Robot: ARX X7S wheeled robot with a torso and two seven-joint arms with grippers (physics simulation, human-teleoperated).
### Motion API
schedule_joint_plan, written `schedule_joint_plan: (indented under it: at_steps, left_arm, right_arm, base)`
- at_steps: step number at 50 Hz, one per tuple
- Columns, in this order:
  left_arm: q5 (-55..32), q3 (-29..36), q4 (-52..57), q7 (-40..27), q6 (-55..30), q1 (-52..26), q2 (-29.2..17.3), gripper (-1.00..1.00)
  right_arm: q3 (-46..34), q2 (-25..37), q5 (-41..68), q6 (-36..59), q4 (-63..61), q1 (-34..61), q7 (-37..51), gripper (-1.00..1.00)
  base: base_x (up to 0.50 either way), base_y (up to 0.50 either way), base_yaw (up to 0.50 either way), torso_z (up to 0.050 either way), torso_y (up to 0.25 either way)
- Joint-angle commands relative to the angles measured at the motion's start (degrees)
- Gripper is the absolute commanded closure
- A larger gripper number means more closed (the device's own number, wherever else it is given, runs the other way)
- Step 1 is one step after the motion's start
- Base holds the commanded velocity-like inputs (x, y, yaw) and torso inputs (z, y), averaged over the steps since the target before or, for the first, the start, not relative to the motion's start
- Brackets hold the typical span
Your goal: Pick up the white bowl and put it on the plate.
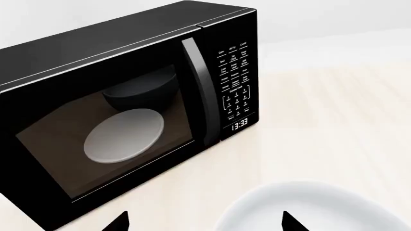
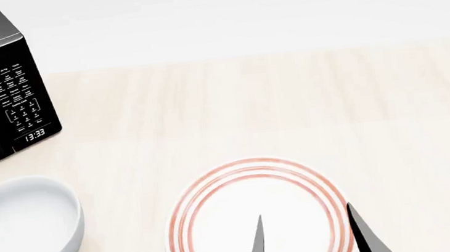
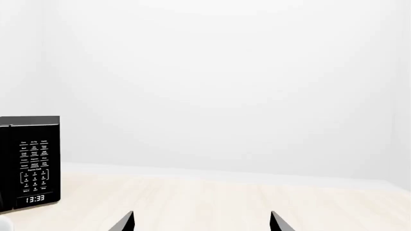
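The white bowl (image 2: 17,236) stands empty on the pale wooden table at the near left, in front of the microwave. In the left wrist view the bowl (image 1: 321,209) lies low in the picture. My left gripper (image 1: 205,222) is open, with one fingertip (image 1: 287,219) over the bowl and the other over bare table, so the rim lies between them. In the head view only a dark sliver of it shows at the left edge. The plate (image 2: 195,203) with red rings lies at the near middle, empty. My right gripper (image 2: 306,233) is open and empty above the plate; it also shows in the right wrist view (image 3: 201,222).
A black microwave (image 2: 7,91) stands at the far left, door shut, clock showing 13:33. It fills much of the left wrist view (image 1: 128,96), where a pale greyish dish (image 1: 125,134) shows through its window. It also shows in the right wrist view (image 3: 31,163). The table (image 2: 289,107) ends at a white wall.
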Motion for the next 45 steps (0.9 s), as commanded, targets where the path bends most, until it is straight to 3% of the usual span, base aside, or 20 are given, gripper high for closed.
schedule_joint_plan:
  at_steps: [1,45]
  left_arm:
    - [0.3,-1.5,-3.7,1.6,1.0,-0.9,1.3,-1.00]
    - [0.7,1.0,-14.0,2.7,7.8,-2.4,3.8,-1.00]
  right_arm:
    - [0.9,-0.9,-1.4,-0.1,0.5,0.0,-0.8,-1.00]
    - [-0.1,0.0,-1.0,-0.5,0.9,0.2,0.2,-1.00]
  base:
    - [0.00,0.00,0.00,0.000,0.000]
    - [0.00,0.00,0.00,0.000,0.000]
